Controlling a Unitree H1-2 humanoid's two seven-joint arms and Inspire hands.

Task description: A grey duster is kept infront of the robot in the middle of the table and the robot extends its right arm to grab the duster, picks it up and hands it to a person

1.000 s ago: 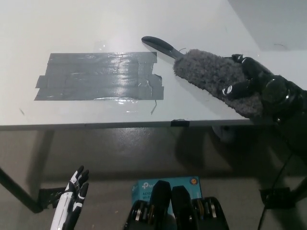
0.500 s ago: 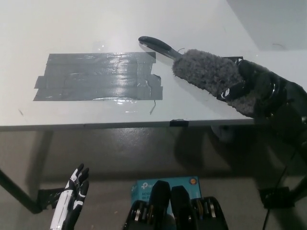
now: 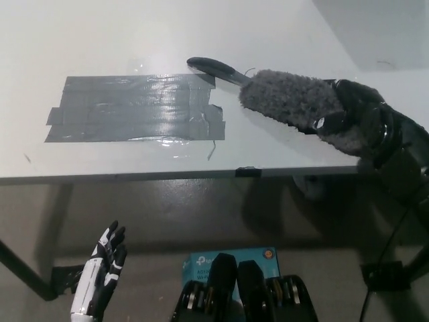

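Table (image 3: 80, 40) edge ran across the view from left to right, with the near edge a little below the middle of the picture and a shadow's edge slanting across the top at the upper right. Duster (image 3: 288, 100) lay over the right part of the top, close to the near edge; its grey fluffy head pointed toward that edge and its dark handle (image 3: 213, 68) reached up and left, the tip touching the upper right corner of the tape patch (image 3: 134, 107). Right hand (image 3: 358, 121), black, was clenched around the far end of the fluffy head, over the table top, by its near edge; whether the head cleared the surface could not be told. Open tabletop was seen to the left of the patch and beyond it, pale and lightly glossy. The patch itself was grey, shiny, made of overlapping strips, with a loose thread hanging off its lower right corner. A small dark mark (image 3: 248, 172) sat on the near edge below the duster.

Floor (image 3: 167, 215) under the table was dull grey-brown. A dark table leg (image 3: 23, 268) slanted at lower left. Left hand (image 3: 100, 275), white, was held about level with the table top at lower left, in front of the near edge, fingers released and holding nothing. A blue box (image 3: 201, 265) lay on the floor at bottom middle
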